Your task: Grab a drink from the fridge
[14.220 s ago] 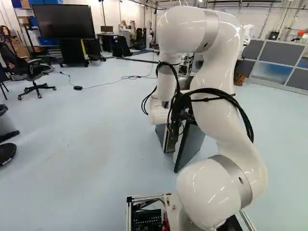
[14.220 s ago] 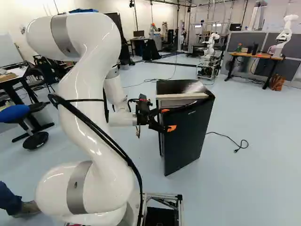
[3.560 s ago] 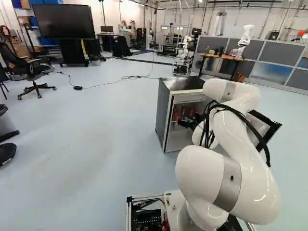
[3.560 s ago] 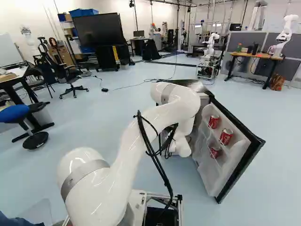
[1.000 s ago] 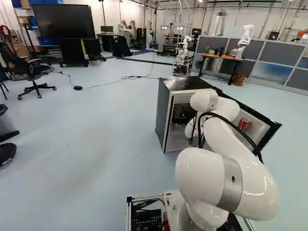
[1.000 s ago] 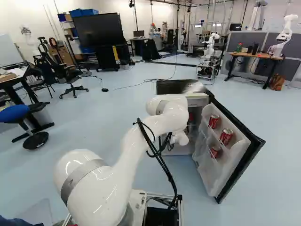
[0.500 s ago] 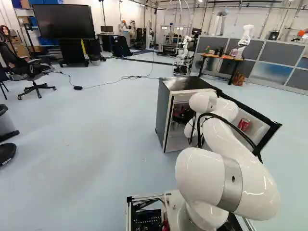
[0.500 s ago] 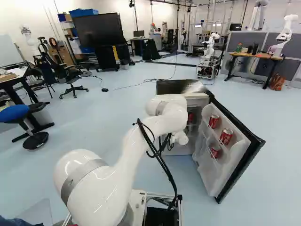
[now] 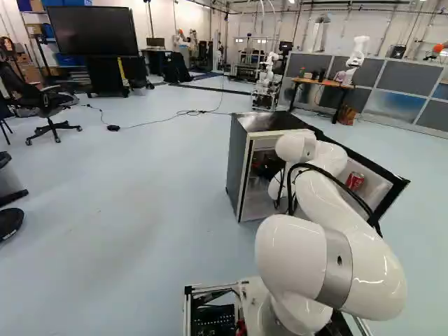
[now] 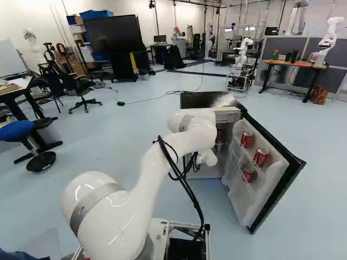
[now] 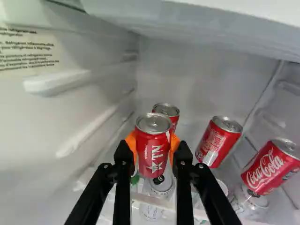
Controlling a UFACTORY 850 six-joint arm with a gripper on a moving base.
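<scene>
My gripper [image 9: 268, 166] reaches inside the open fridge [image 9: 239, 168], partly hidden by the arm in the left base view. In the wrist view the gripper [image 11: 153, 147] is shut on an upright red can [image 11: 153, 150], an orange pad at each side. Another red can [image 11: 169, 111] stands just behind it. To one side are a tilted red can [image 11: 219, 141] and a further red can [image 11: 272, 166]. Silver-topped cans [image 11: 161, 184] show lower down, below the held one.
The fridge door [image 10: 279, 187] stands wide open beside the arm, with red cans [image 10: 261, 157] on its shelves. A fridge wall [image 11: 56, 122] runs close along one side of the gripper; a shelf edge [image 11: 225, 21] spans above. Another robot [image 10: 328, 39] is at a far desk.
Since the oldest frames the fridge door has swung open and the arm has moved from it into the fridge. Over the last second the arm has barely moved. The base has stayed put.
</scene>
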